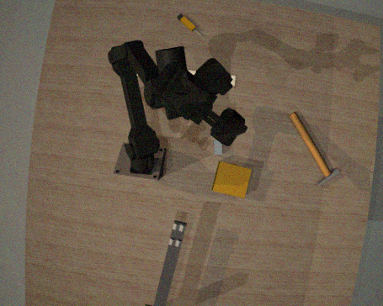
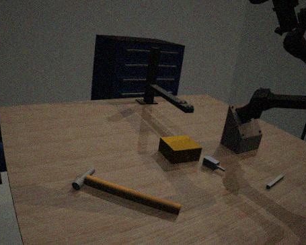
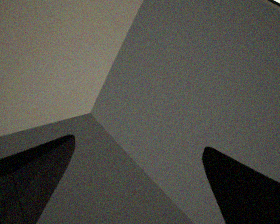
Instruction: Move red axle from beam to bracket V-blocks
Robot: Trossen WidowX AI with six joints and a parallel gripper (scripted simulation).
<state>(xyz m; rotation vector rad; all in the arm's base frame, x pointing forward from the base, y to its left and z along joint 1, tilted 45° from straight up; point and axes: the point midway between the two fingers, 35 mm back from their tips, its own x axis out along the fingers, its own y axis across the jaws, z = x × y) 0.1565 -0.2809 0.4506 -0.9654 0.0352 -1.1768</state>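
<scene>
The claw (image 1: pixel 226 102) (image 3: pixel 140 147) stands wide open with nothing in it, probably kept free for pulling the axle, which lies on the counter, while the bracket (image 1: pixel 167 269) (image 2: pixel 168 95) holds its V-blocks (image 1: pixel 177 234) above the worktop (image 1: pixel 93 235) (image 2: pixel 118 148), presumably to cradle it.

The bracket (image 1: pixel 167 269) (image 2: pixel 153 67) is dark grey, its upright post standing on a flat plate on the counter (image 1: pixel 93 231) (image 2: pixel 57 134). Its long arm reaches out above the counter, the V-blocks (image 1: pixel 178 227) (image 2: pixel 188 106) at the free end showing paired pale faces from above.
</scene>
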